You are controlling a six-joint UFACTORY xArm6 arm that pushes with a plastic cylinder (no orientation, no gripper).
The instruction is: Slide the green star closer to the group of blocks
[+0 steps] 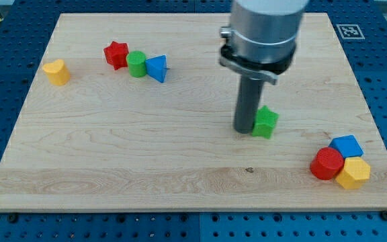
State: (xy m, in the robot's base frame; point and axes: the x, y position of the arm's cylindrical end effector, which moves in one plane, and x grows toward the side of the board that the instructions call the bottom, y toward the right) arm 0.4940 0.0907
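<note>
**Tip pressed to the green star's left flank**

Camera view: on the pale wooden board (113, 154), my tip (243, 129), a bare rod with nothing to open or close, touches the view's-left side of the small green plastic star (267, 122). Down and to the view's right of that star sit the red cylinder (327, 164), blue block (347, 146) and yellow block (353, 173), clustered. The star thus lies between my tip and that trio, so I judge a push rightward and downward suits.

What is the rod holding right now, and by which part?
Nothing is held. My tip only stands against the green star, on the star's side toward the view's left.
</note>
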